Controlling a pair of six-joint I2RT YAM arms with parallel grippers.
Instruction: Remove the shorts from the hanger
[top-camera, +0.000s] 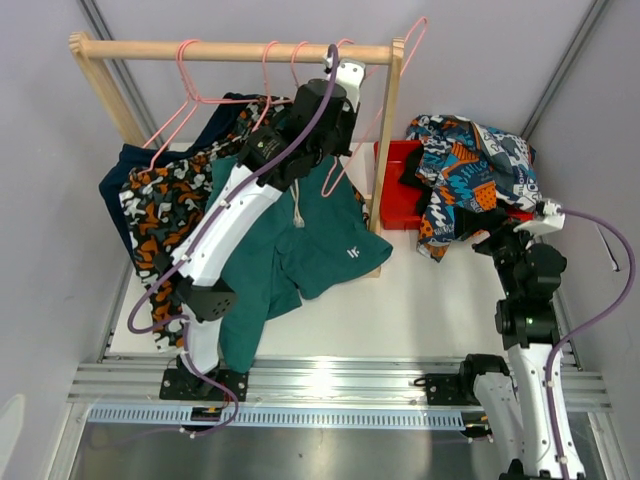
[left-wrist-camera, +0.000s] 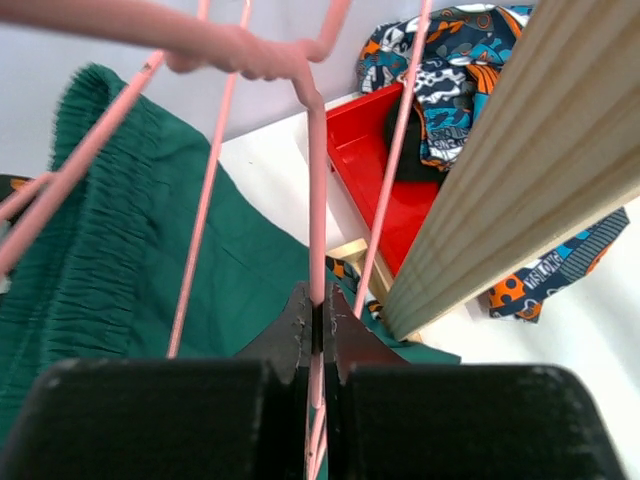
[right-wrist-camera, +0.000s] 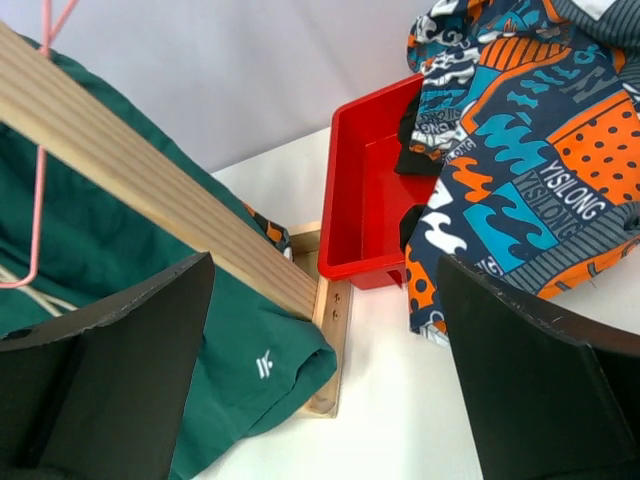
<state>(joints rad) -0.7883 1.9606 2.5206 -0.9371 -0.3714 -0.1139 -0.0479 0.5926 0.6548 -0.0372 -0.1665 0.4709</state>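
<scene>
My left gripper (top-camera: 338, 80) is up by the right end of the rail, shut on the wire of a pink hanger (left-wrist-camera: 318, 200). The teal green shorts (top-camera: 300, 240) with a white logo hang below it and spread onto the table; they also show in the left wrist view (left-wrist-camera: 120, 250). Camouflage shorts (top-camera: 160, 210) and navy shorts (top-camera: 122, 172) hang further left. The cartoon print shorts (top-camera: 470, 165) lie over the red bin (top-camera: 393, 195), with black fabric (right-wrist-camera: 415, 140) inside it. My right gripper (right-wrist-camera: 322, 262) is open and empty, above the table by the bin.
The wooden rack's rail (top-camera: 230, 50) carries several pink hangers. Its right post (top-camera: 385, 140) and foot (right-wrist-camera: 330, 330) stand between the green shorts and the bin. White walls close in on both sides.
</scene>
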